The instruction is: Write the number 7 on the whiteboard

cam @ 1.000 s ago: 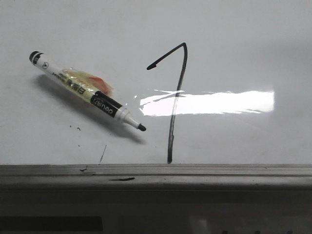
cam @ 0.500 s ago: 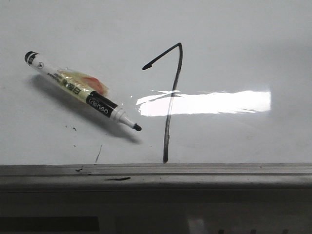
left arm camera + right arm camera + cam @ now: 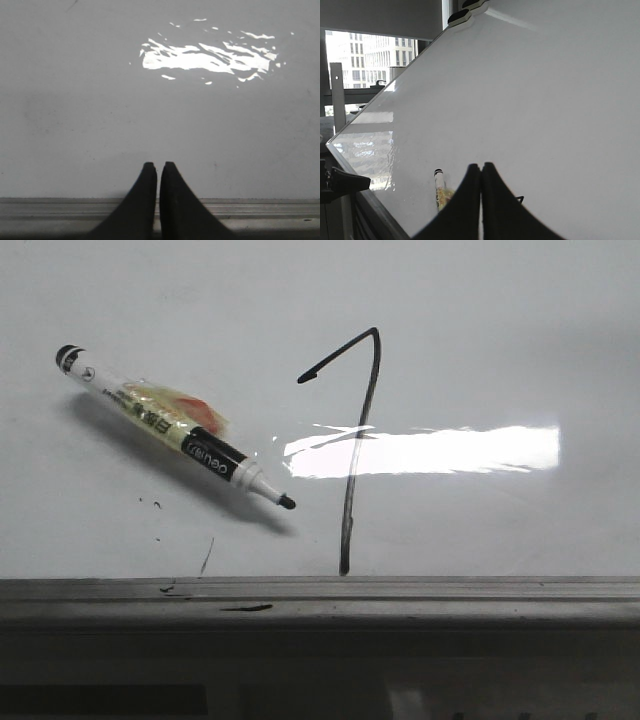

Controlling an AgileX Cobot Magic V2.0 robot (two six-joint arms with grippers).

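Lying flat and filling the front view: the whiteboard (image 3: 480, 320), glossy white, with a bright rectangular glare patch (image 3: 450, 451) stretching across its middle and a grey metal edge rail (image 3: 400, 592) running along the near side.

Standing out in thin black marker right of centre: the number 7 (image 3: 352, 455), with a short slanted top bar meeting a long, slightly curved stem at the upper right corner; the stem crossing the left end of the glare patch and ending just at the rail.

Resting on the board to the left of the number, apart from it: an uncapped whiteboard marker (image 3: 170, 426), lying at a slant, black rear end pointing to the far left, black tip pointing toward the stem's lower part, with a crumpled yellowish wrapper around the barrel. Showing between marker and rail: a few small black specks and a short scratch mark (image 3: 207, 556).

Hanging over a bare stretch of board near the rail, in the left wrist view: the left tool (image 3: 158, 167), dark fingers pressed together, gripping nothing.

Hanging above the board in the right wrist view: the right tool (image 3: 481, 169), fingers likewise together and empty, with the marker (image 3: 441, 190) lying beside it on the white surface and windows showing beyond the board's edge.
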